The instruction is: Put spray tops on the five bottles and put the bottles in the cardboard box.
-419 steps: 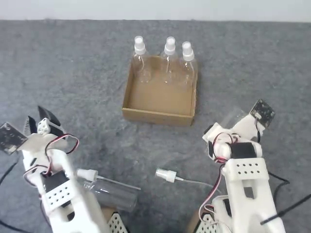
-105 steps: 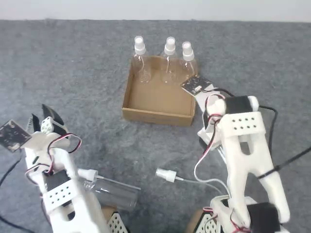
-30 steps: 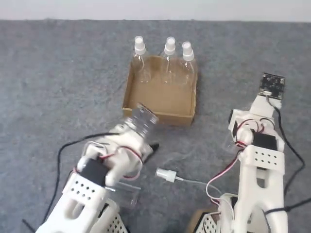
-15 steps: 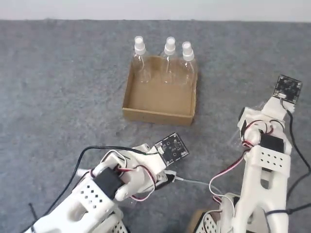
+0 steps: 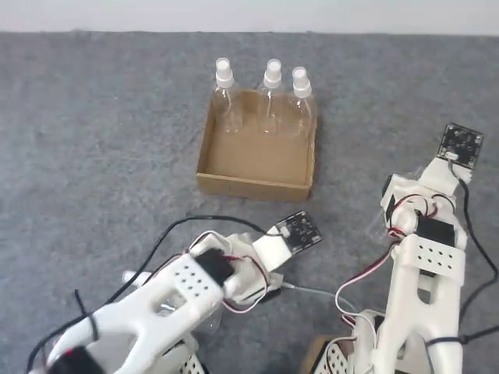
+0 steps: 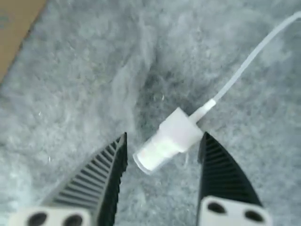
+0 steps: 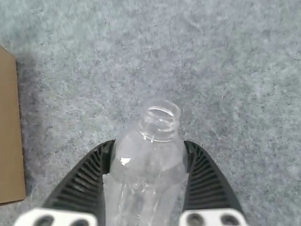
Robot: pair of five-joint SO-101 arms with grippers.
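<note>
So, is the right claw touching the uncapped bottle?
Touching. In the right wrist view, both fingers of the right claw press against the sides of the uncapped bottle, no gap.

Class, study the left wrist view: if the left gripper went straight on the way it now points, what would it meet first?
Most likely the loose spray top, which lies on the grey carpet between the open jaws of the left gripper; depth is hard to judge.

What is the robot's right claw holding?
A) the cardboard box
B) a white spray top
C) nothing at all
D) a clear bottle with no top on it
D: in the right wrist view, the right gripper is closed on both sides of a clear bottle whose neck is open and bare.
</note>
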